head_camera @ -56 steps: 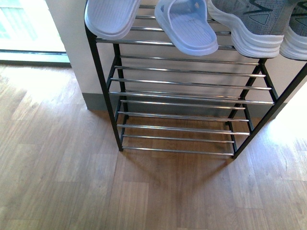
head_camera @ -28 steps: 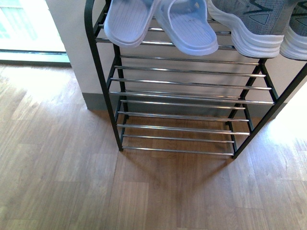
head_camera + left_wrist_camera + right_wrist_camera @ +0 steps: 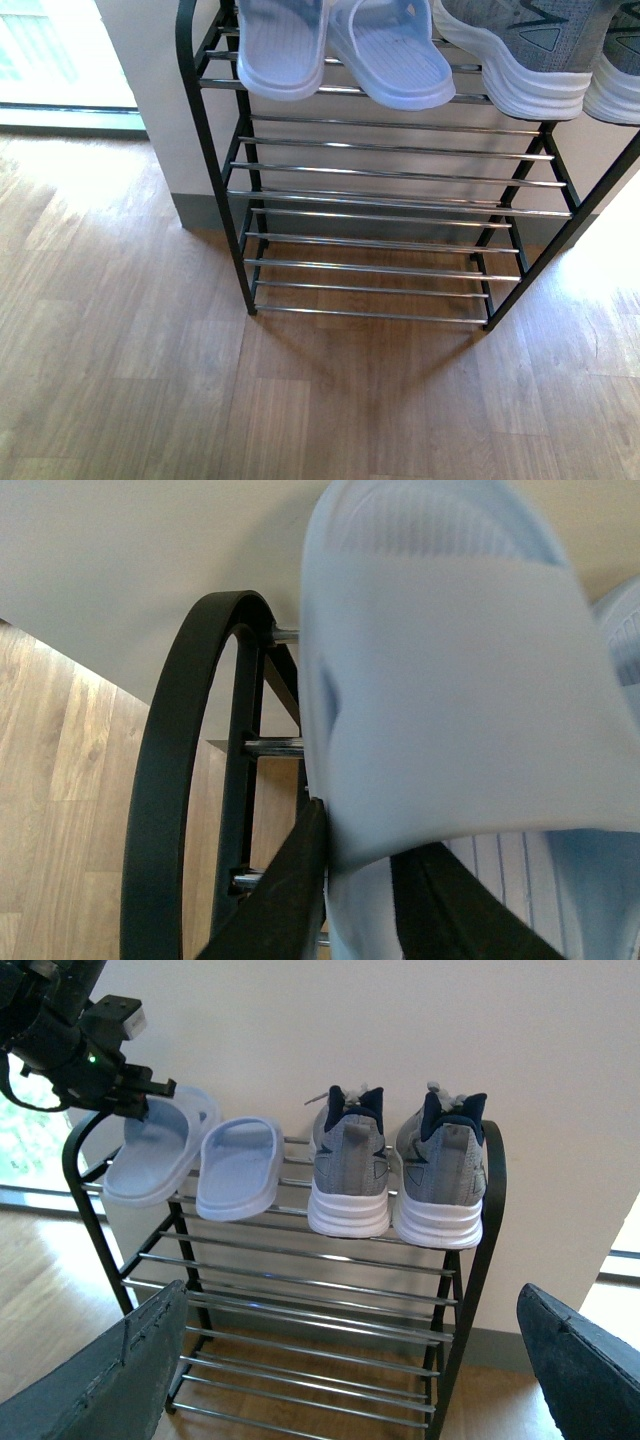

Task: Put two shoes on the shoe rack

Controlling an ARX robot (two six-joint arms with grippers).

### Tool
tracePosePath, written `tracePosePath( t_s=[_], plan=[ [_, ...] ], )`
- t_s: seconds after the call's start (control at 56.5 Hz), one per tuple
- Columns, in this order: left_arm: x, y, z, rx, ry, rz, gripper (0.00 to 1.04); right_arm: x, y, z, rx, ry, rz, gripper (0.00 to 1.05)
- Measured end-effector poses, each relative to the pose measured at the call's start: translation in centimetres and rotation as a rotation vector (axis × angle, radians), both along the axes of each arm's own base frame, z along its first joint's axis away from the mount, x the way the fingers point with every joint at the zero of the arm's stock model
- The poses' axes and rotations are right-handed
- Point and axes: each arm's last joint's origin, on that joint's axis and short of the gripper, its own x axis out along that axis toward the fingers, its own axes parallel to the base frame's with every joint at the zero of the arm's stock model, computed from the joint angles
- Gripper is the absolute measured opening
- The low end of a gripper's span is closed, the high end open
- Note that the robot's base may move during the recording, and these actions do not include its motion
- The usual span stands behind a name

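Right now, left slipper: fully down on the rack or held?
Down on the rack: left gripper has let go of the left slipper, tilted over the top tier of the shoe rack.

Background setting. A plain off-white wall [image 3: 400, 1020] rises behind the scene, edged at its foot by a grey skirting board [image 3: 195, 212]. The floor [image 3: 120, 380] is light-brown wood-grain planking. A bright window [image 3: 55, 55] (its frame low, near floor level) admits daylight that washes across the nearby boards.

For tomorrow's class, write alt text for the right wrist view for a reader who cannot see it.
A black shoe rack against a pale wall holds two grey sneakers and a pale blue slide on top. The left claw has let go of a second slide at the rack's end.
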Motion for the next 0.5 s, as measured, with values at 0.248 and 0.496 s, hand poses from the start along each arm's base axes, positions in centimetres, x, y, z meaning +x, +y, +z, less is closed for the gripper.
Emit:
tracePosePath(
  t_s=[0.248,0.496],
  plan=[
    [-1.0,0.4,0.1,0.003,0.005,-0.006,0.64,0.0,0.0,0.0,0.0,0.0,0.0,0.96],
    [-3.1,1.1,2.6,-0.003,-0.052,-0.019,0.97,0.0,0.0,0.0,0.0,0.0,0.0,0.96]
  ],
)
